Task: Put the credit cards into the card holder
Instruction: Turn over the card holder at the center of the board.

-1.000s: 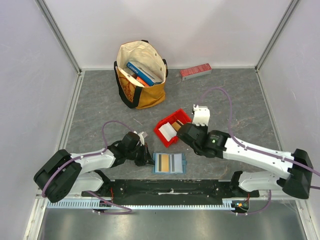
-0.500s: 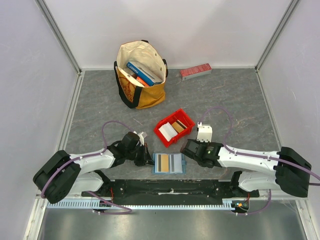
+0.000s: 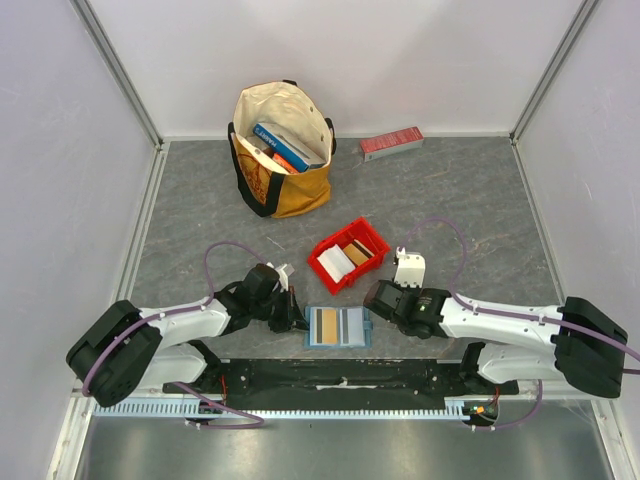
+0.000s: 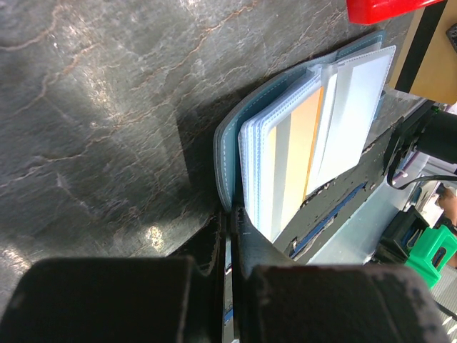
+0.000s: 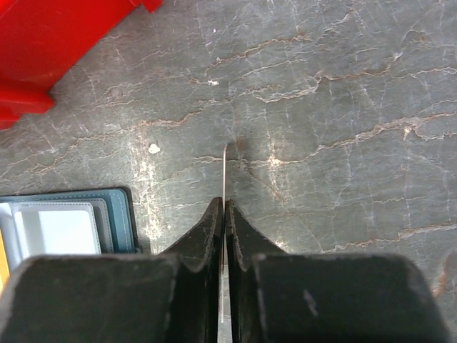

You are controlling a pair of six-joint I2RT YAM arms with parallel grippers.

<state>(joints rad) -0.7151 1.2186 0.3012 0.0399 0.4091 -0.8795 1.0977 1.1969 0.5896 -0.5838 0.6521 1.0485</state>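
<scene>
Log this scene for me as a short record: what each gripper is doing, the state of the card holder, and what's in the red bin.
Left gripper: shut on the left edge of the card holder
Card holder: lying open, an orange card in one sleeve
Right gripper: pinching a thin card edge-on, right of the holder
Red bin: a white card and a brown card inside

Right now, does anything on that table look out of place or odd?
Nothing is spilled or broken. The red bin sits at a slant, and the right fingers pinch a thin card edge-on, beside the open card holder rather than in it.
</scene>
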